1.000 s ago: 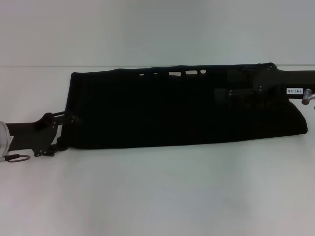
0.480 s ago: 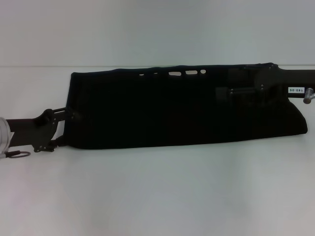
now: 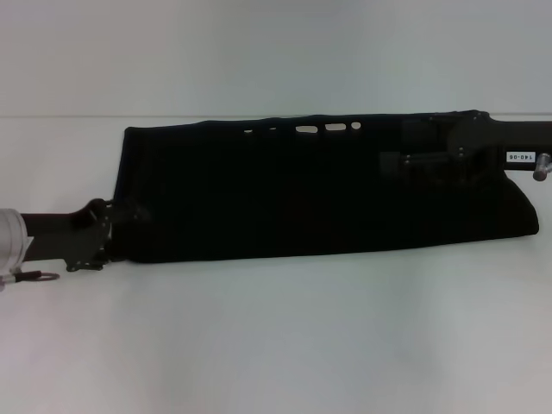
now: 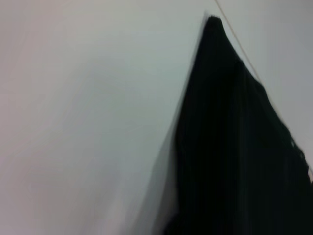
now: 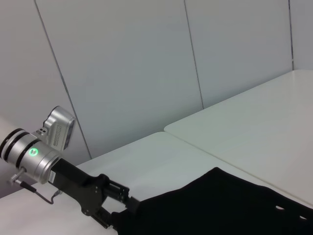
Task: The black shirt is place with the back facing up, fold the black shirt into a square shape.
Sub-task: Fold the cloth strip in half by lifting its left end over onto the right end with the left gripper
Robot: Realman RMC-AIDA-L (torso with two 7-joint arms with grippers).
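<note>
As formerly, left gripper spread.

A white table (plain, matte) spans the scene; pale panelled walls stand behind it.

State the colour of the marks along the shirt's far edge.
Off-white marks on the black shirt; head view shows them best.
</note>
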